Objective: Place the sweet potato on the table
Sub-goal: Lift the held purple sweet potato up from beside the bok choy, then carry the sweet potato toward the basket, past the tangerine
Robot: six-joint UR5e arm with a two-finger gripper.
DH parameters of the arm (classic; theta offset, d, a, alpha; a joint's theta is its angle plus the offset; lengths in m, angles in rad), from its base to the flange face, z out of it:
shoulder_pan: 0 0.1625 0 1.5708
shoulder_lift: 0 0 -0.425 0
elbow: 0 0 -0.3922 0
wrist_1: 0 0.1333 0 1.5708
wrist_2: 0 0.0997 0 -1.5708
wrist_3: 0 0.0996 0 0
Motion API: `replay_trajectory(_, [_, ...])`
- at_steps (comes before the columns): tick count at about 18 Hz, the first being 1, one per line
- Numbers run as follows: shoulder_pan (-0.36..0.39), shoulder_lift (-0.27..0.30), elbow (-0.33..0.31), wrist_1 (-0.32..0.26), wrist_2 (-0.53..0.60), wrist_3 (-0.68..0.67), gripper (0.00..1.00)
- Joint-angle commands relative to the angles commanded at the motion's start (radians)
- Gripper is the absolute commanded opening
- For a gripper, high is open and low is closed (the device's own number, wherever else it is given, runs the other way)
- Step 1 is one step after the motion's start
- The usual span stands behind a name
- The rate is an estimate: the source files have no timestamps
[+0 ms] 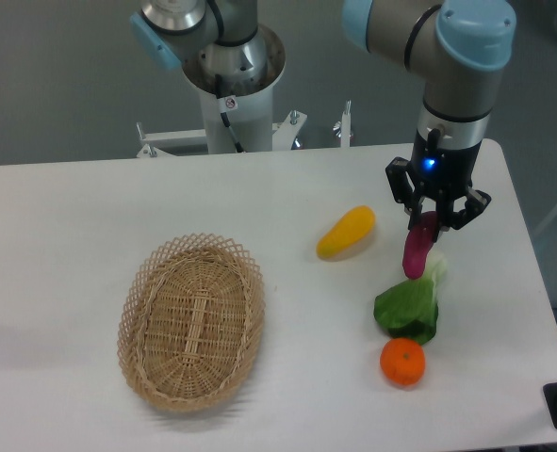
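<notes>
The magenta-purple sweet potato [417,248] hangs nearly upright in my gripper [435,222], held by its top end. Its lower tip shows against the white table [90,217], in view right beside the pale stem of a leafy green vegetable [408,309]. I cannot tell whether the tip touches the tabletop. The gripper is shut on the sweet potato, at the table's right side.
A yellow oblong fruit [345,233] lies left of the gripper. A round orange [402,363] sits in front of the green vegetable. An oval wicker basket [191,321] stands at the front left, empty. The arm's base [233,94] rises behind the table's far edge.
</notes>
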Motion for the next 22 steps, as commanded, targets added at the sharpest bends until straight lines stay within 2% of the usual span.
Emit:
replay_trajectory(8, [-0.008, -0.003, 0.0, 0.003, 0.0, -0.072, 0.16])
replay_trajectory(10, [-0.032, -0.018, 0.0, 0.014, 0.002, -0.139, 0.16])
replay_trajectory(14, [-0.1, -0.064, -0.011, 0.129, 0.011, -0.308, 0.16])
replay_trajectory(18, [-0.167, -0.133, -0.012, 0.205, 0.057, -0.486, 0.17])
replay_trajectory(21, [-0.221, -0.204, -0.015, 0.325, 0.086, -0.645, 0.18])
replay_trajectory(22, [-0.233, -0.225, -0.017, 0.346, 0.087, -0.678, 0.18])
